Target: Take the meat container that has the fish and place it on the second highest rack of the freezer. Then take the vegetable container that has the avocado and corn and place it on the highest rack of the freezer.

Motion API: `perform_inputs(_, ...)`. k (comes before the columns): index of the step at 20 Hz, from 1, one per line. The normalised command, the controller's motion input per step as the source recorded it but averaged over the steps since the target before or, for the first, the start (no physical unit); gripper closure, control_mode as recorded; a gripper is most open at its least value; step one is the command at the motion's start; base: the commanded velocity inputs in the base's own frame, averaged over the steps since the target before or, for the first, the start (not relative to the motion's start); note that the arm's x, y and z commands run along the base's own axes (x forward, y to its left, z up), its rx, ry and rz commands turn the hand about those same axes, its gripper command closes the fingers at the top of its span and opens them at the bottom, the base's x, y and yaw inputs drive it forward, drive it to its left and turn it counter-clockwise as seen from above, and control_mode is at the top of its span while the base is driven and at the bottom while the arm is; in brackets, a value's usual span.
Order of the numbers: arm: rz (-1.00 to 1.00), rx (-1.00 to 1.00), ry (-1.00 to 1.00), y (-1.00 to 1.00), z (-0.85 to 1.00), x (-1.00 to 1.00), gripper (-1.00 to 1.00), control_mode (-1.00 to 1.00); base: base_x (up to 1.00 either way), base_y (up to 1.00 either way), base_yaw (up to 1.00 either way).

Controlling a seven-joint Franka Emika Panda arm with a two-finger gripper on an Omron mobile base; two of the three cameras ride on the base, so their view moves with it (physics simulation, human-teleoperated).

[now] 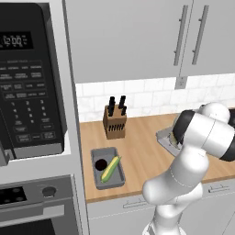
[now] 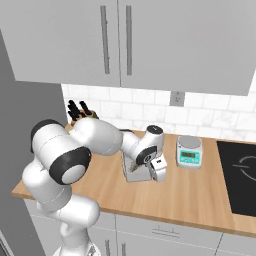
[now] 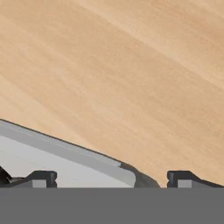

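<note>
Risk sits at the meat container point(image 3: 65, 159): the claw point(image 2: 159, 172) straddles its rim near one corner, fingertips point(image 3: 41, 178) apart, one inside the tray and one outside over bare wood. I judge that so shallow a bite on the corner could let the tray tilt and spill the fish when lifted. The tray is grey, low-walled, lying mid-desk point(image 2: 200, 192) behind the arm's elbow; the fish is hidden. The vegetable container point(image 1: 108, 167) rests at the desk's front left corner, holding the yellow corn point(image 1: 110, 168) beside the dark avocado point(image 1: 100, 164).
</note>
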Motion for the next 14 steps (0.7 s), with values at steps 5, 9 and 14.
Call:
perform_inputs(5, 0.0, 0.0, 0.01, 0.0, 0.0, 0.0, 1.0, -1.0, 0.0, 0.0, 0.0)
perform_inputs(9, 0.0, 0.0, 0.0, 0.0, 0.0, 0.0, 1.0, -1.0, 0.0, 0.0, 0.0)
perform_inputs(14, 0.0, 0.0, 0.0, 0.0, 0.0, 0.0, 1.0, -1.0, 0.0, 0.0, 0.0)
